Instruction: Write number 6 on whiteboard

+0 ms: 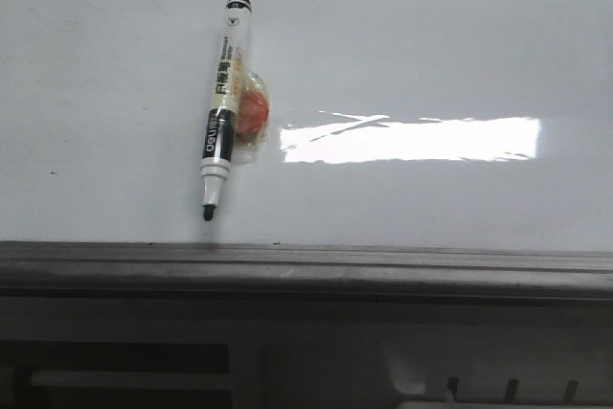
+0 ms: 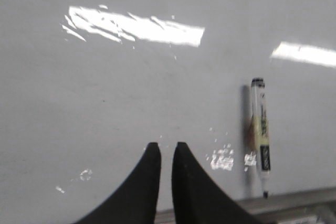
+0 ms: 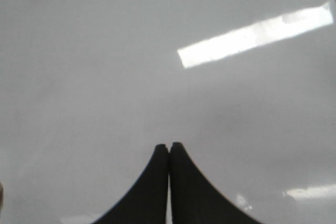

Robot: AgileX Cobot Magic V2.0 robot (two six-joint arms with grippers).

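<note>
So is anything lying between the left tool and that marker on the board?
Nothing visible does. In the left wrist view the left tool hovers empty, with only bare whiteboard between it and the marker. The marker lies uncapped near the board's frame edge, with something orange taped to it.

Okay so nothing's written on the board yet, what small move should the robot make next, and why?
Probably open the left hand and move it toward the marker. The whiteboard shows no number yet, the uncapped marker is stuck to it near the frame edge, and both hands hold nothing. The left wrist view shows the marker close by; the right hand sees none.
</note>
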